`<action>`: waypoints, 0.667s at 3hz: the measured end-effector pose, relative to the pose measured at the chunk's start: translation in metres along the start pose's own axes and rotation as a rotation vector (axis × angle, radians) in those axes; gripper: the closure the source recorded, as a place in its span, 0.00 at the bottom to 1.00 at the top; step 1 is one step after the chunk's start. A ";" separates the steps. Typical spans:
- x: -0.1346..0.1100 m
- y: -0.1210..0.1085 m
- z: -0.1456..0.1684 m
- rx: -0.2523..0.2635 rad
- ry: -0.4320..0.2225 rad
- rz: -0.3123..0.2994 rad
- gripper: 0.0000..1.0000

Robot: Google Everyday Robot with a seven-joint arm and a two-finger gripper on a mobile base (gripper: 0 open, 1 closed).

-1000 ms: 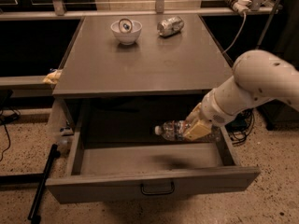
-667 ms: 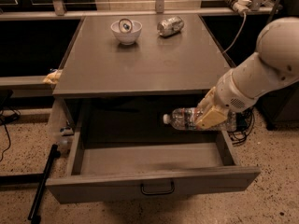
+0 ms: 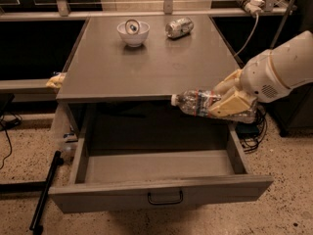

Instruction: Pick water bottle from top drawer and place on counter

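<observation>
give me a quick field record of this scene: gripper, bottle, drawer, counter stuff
gripper: off the right end of the counter's front edge, closed around the water bottle
water bottle: lying sideways in the gripper, cap pointing left, in the air over the drawer's right side, about level with the counter edge
top drawer: pulled open
counter: white bowl and crushed silver can at the back
task state: bottle not yet on the counter
</observation>
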State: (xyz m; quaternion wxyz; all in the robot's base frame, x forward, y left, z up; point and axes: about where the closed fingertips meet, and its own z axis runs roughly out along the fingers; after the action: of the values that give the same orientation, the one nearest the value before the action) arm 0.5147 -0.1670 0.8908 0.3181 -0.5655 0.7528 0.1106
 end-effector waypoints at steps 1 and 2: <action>-0.009 -0.009 0.002 0.043 -0.018 -0.007 1.00; -0.026 -0.040 0.014 0.080 -0.049 -0.025 1.00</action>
State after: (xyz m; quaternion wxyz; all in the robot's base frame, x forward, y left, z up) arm 0.5602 -0.1532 0.9035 0.3603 -0.5588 0.7415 0.0903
